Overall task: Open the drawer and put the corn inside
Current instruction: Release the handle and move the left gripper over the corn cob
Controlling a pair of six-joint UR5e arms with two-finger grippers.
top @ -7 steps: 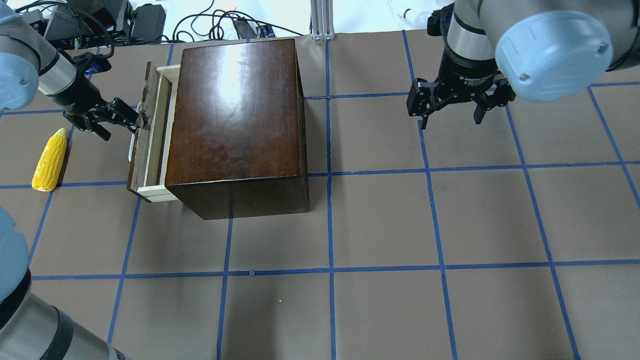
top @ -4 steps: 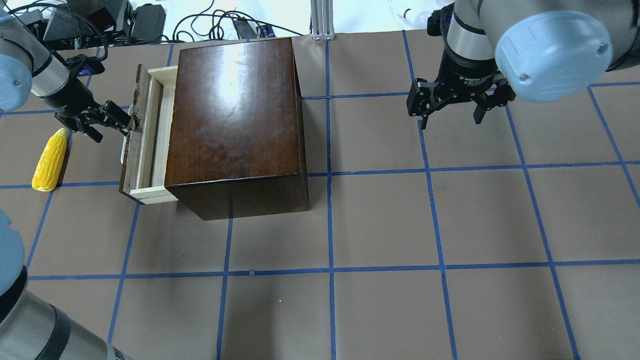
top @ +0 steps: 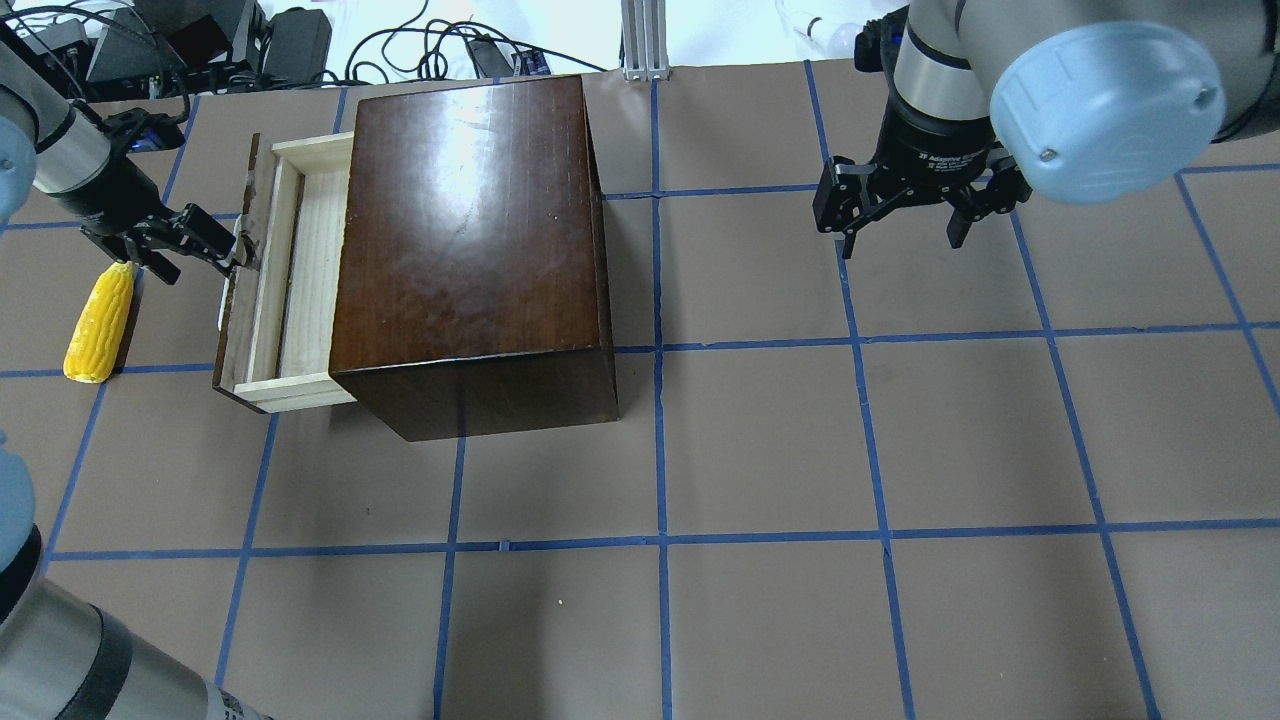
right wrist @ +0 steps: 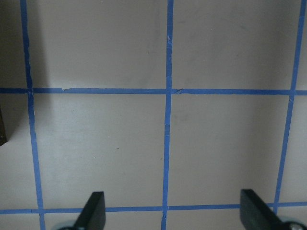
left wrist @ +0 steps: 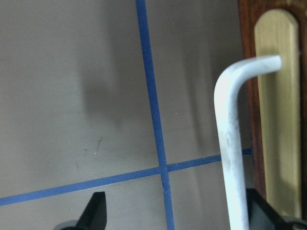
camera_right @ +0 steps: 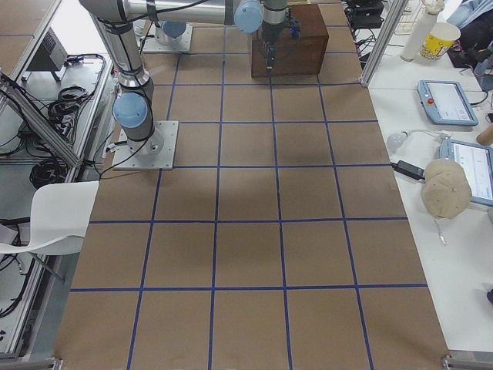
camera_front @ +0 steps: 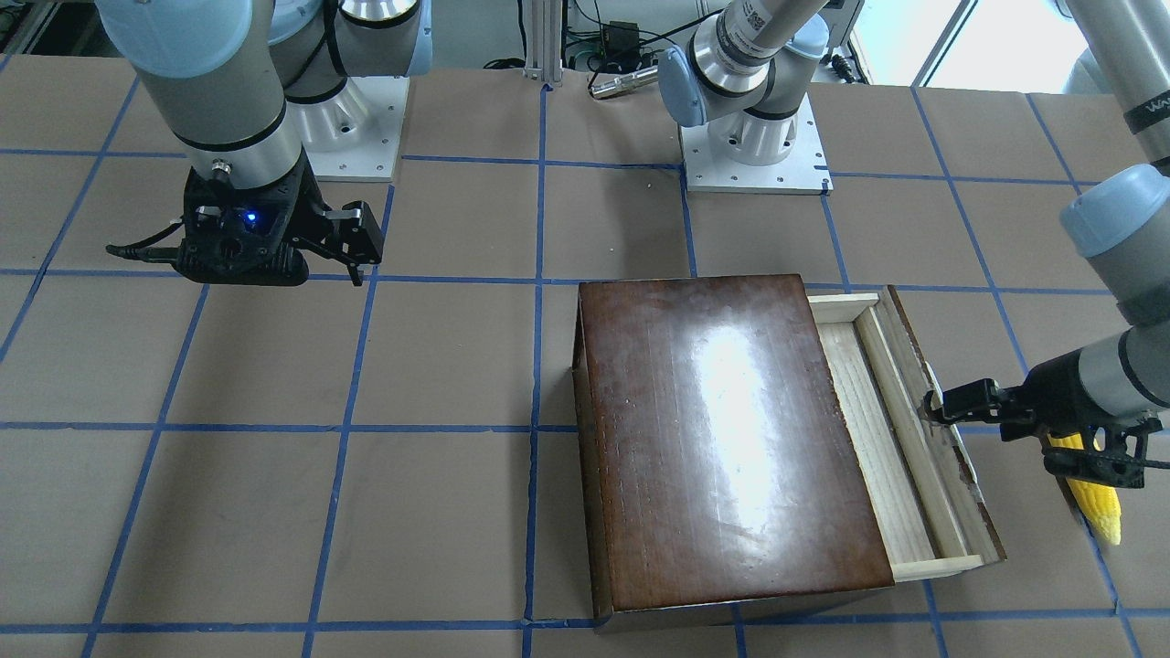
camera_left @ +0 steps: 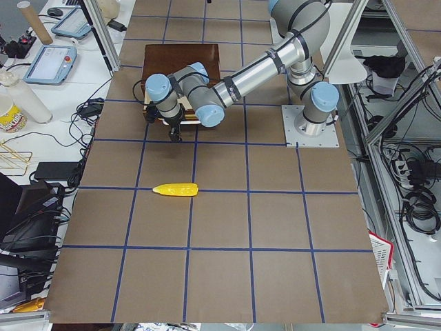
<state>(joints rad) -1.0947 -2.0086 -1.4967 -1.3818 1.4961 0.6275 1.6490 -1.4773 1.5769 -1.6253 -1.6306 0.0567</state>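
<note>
The glossy dark-brown box [top: 470, 240] stands at the table's back left. Its drawer [top: 305, 270] is pulled out to the left and its pale plank bottom shows, with nothing in it. In the front-facing view the drawer [camera_front: 873, 429] juts out to the right. My left gripper [top: 225, 245] is open at the drawer's dark front panel. The white handle [left wrist: 230, 143] stands between its fingers, close to the right one. The yellow corn [top: 98, 325] lies on the table left of the drawer and shows partly behind the left wrist [camera_front: 1097, 498]. My right gripper [top: 902, 242] is open and empty, hovering at the back right.
The table is brown with a blue tape grid [top: 660, 450]. Cables and equipment [top: 200, 40] lie beyond the back edge. The left side view shows the corn [camera_left: 176, 189] apart from the box [camera_left: 180, 58], toward the table's left end.
My left gripper has moved left at the handle and the drawer has slid further out of the box. The corn and the right arm have not moved.
</note>
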